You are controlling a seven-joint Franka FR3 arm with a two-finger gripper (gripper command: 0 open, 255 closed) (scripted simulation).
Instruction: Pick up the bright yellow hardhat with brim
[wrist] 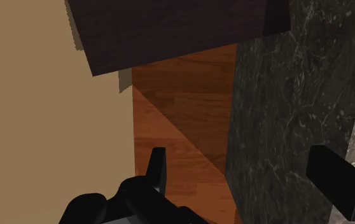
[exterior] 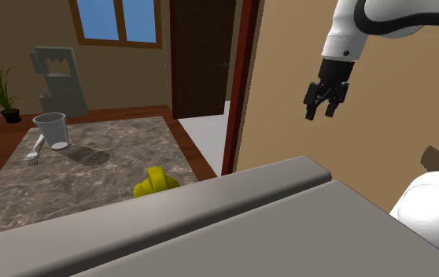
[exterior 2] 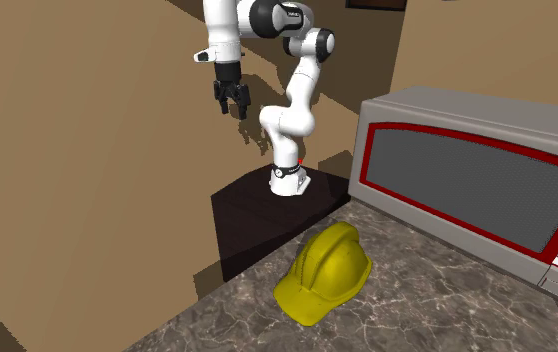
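Note:
The yellow hardhat (exterior 2: 325,272) with a brim sits on the dark marble counter (exterior 2: 427,300), near the edge that faces the arm's stand. In the shoulder view only a piece of the hardhat (exterior: 155,182) pokes out behind a grey appliance top. My black gripper (exterior 2: 233,103) hangs high in the air beside a tan wall, well above and off to the side of the hardhat. The gripper (exterior: 324,101) is open and holds nothing. In the wrist view the gripper (wrist: 246,175) has its fingers (wrist: 159,168) wide apart over a wooden floor (wrist: 182,108) and the counter's edge (wrist: 278,95).
A grey appliance with red trim (exterior 2: 467,170) stands on the counter just behind the hardhat; its top (exterior: 234,212) blocks much of the shoulder view. A white cup (exterior: 51,130) and a fork (exterior: 33,151) lie at the counter's far end. The dark stand (exterior 2: 267,215) adjoins the counter.

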